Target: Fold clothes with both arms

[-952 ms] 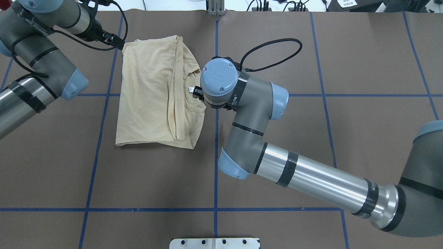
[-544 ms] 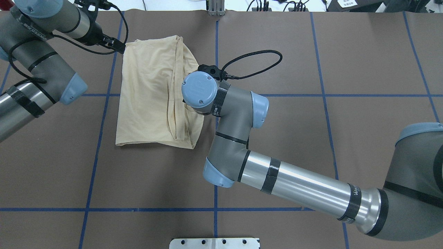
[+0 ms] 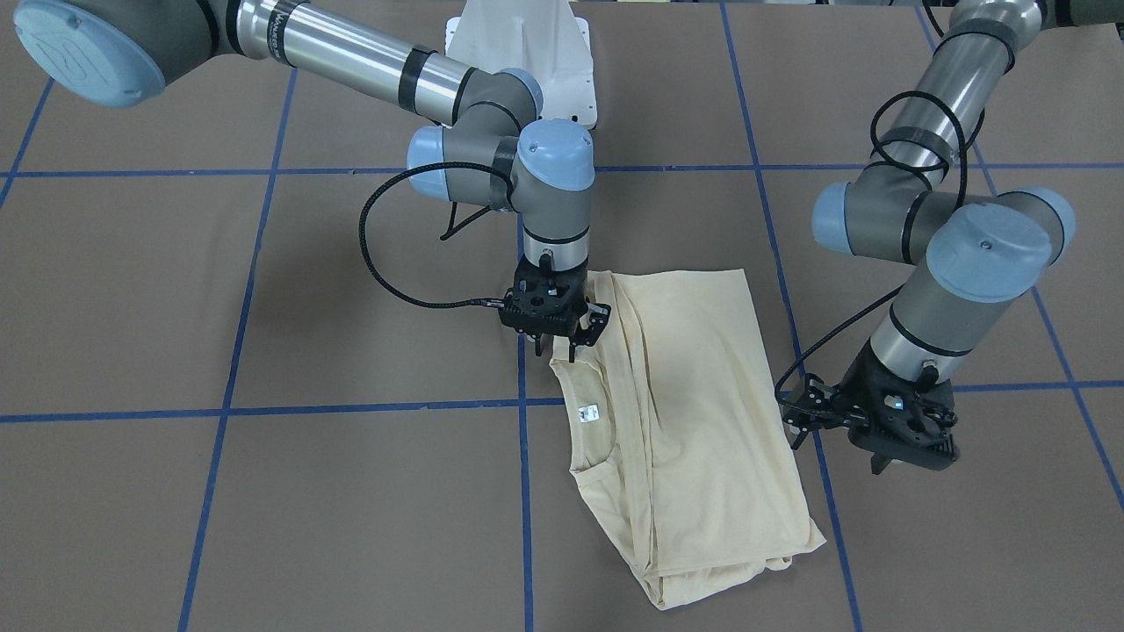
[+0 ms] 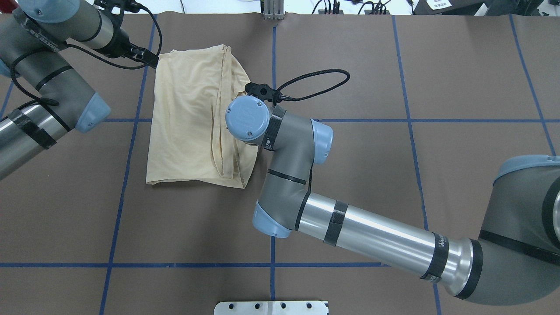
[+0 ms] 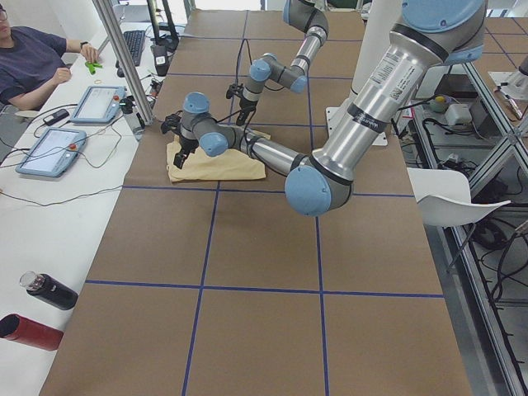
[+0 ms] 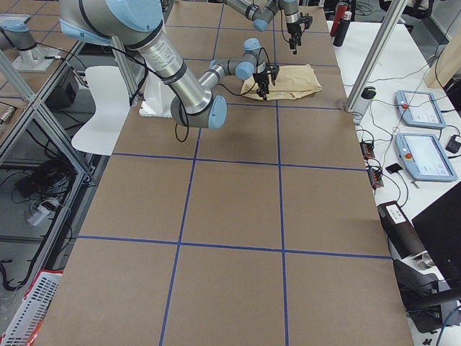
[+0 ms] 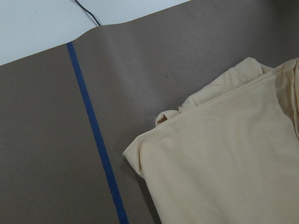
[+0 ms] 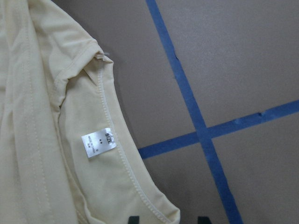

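The cream-yellow T-shirt (image 3: 702,421) lies folded flat on the brown table, print hidden, and also shows in the overhead view (image 4: 188,118). Its white neck label (image 3: 589,412) faces up near the collar. My right gripper (image 3: 562,344) is half open, closing, and points down right over the shirt's shoulder edge beside the collar. In its wrist view, both tips straddle the collar hem (image 8: 159,212). In the overhead view my right wrist hides that gripper. My left gripper (image 3: 909,456) looks open and empty. It hovers off the shirt's other long edge, near a far corner (image 4: 151,59).
Blue tape lines (image 4: 273,264) grid the table. The white pedestal base (image 3: 518,44) stands at the robot's edge. A metal post (image 4: 272,11) is at the far edge. An operator (image 5: 33,58), tablets and bottles (image 5: 49,290) are on the side bench.
My right arm has swung left and nearer, so its wrist now sits over the shirt's collar side. My left arm has hardly moved. The shirt lies as before.
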Tool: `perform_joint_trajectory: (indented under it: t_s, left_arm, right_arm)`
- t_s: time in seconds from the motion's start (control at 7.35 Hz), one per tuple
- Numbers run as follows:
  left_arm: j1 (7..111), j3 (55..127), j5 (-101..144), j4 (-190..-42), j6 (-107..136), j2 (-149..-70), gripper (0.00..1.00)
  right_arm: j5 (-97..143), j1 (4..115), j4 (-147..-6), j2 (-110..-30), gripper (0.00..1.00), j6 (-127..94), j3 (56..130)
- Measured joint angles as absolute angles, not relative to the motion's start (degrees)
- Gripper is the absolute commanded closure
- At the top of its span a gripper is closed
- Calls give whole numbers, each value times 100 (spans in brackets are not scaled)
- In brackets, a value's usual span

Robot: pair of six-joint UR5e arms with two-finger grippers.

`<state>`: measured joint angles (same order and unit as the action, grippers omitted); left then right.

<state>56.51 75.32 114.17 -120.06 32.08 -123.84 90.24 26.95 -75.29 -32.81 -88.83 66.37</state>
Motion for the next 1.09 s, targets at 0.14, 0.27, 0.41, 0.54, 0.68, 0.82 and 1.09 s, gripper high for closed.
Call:
perform_joint_trajectory:
  t_s: [0.14,0.27,0.41,0.54,0.68,0.82,1.09]
  left_arm:
    - [5651,7532,11417,-12006,3208,-12384,0]
    - [5651,7532,11417,-12006,3208,-12384,0]
    - [5651,7532,11417,-12006,3208,-12384,0]
    - [5651,7532,11417,-12006,3208,-12384,0]
    - [5651,7532,11417,-12006,3208,-12384,0]
    - [5651,7532,11417,-12006,3208,-12384,0]
    - [5651,7535,11419,-12006,3208,-12384,0]
  right_arm:
    - [9013,2686,-7520,-3268,52,-8883,6608]
    - [8968,2665,-7516,-3265,52,-8878,6577]
    - [8892,2633,-7515,-3259,56,-8872,6555]
    - [8850,2612,-7515,-3242,56,-8870,6520]
    - [8833,2596,-7515,-3209,60,-8869,6461]
    - [8825,2582,-7515,-3178,90,-8868,6410]
    - [8822,2570,-7516,-3153,100,-8841,6377]
